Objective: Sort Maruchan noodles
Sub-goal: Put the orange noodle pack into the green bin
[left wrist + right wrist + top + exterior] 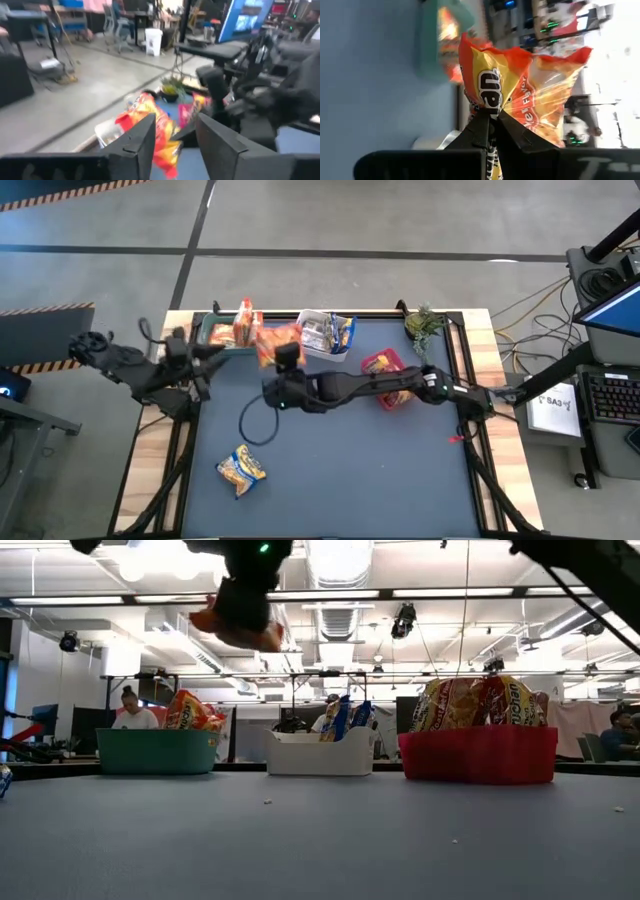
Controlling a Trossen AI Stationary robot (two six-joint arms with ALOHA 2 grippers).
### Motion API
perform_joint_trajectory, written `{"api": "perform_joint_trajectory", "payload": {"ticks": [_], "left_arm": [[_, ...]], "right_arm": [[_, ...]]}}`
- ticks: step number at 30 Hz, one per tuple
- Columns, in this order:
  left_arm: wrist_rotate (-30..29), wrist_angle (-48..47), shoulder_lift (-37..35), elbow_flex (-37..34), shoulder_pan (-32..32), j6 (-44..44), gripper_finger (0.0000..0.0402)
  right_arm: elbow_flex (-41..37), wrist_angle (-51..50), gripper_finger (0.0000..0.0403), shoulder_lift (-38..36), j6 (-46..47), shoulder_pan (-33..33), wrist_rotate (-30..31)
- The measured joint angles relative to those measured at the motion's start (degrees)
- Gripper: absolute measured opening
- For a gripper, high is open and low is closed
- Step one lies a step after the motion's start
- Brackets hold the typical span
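Observation:
An orange-yellow Maruchan noodle packet [278, 342] hangs in the air near the table's far edge, between the green bin [215, 332] and the white bin [318, 345]. My right gripper [283, 360] is shut on it. The low view shows this packet [238, 628] high above the table, under my right gripper [245, 585]. Another packet [242, 470] lies flat on the mat at the near left. My left gripper [176, 120] stands open and holds nothing; it is at the table's left edge [205, 363], pointing toward the held packet [157, 125]. My right gripper pinches the packet between its two fingers at a bunched, crinkled spot by the printed lettering [489, 102]. The fingers [482, 125] slant down toward the far edge. The rest of the packet fans out beyond the fingertips, lifted clear of the table and the bins.
The green bin [158, 750] holds orange packets and the white bin [320, 752] holds blue ones. The red bin [478, 755] holds orange-red ones and stands under my right arm [385, 365]. A small green plant [425, 325] sits at the far right corner. The mat's near half has free room.

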Motion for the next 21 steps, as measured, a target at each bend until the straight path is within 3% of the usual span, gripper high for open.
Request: {"api": "perform_joint_trajectory", "payload": {"ticks": [12,16,21], "left_arm": [[-0.7,2.5,8.5,-6.5,0.3,-15.5,0.0244],[-2.1,8.0,10.3,-8.9,0.6,-16.1,0.0256],[-0.4,18.7,11.3,-12.2,1.3,-10.4,0.0256]], "right_arm": [[-0.1,-25.8,0.0009,-1.9,15.5,7.4,8.7],[-0.1,-35.1,0.0009,-1.9,23.3,8.2,8.8],[-0.1,-46.7,0.0009,-2.5,33.7,8.9,9.2]]}}
